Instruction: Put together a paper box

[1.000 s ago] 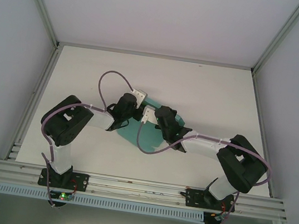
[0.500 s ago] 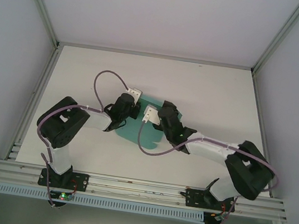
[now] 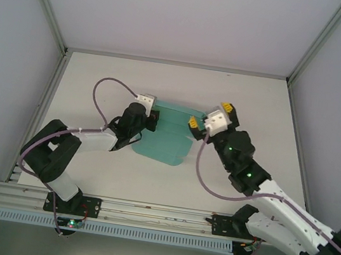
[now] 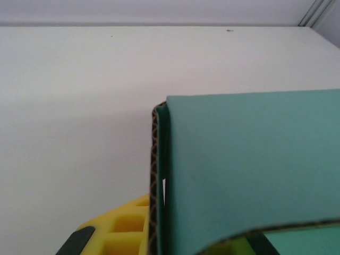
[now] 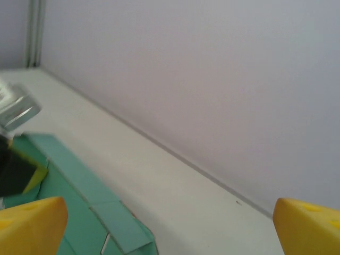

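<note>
My left gripper [image 3: 150, 119] pinches the green paper box [image 3: 170, 137] at its 9 o'clock edge. My right gripper [image 3: 209, 115] gapes wide, just beside it at 2 o'clock.

The top external camera looks down from above the near edge over the whole table [image 3: 100, 85]. The left wrist camera sits close against the paper box [image 4: 249, 170], facing the far wall [image 4: 159, 10]; the raised right wrist camera shares that box and wall.

White table [image 3: 266, 106] was enclosed by pale grey walls [image 3: 187, 14]; aluminium rails [image 3: 158, 212] were fitted along its near edge.
</note>
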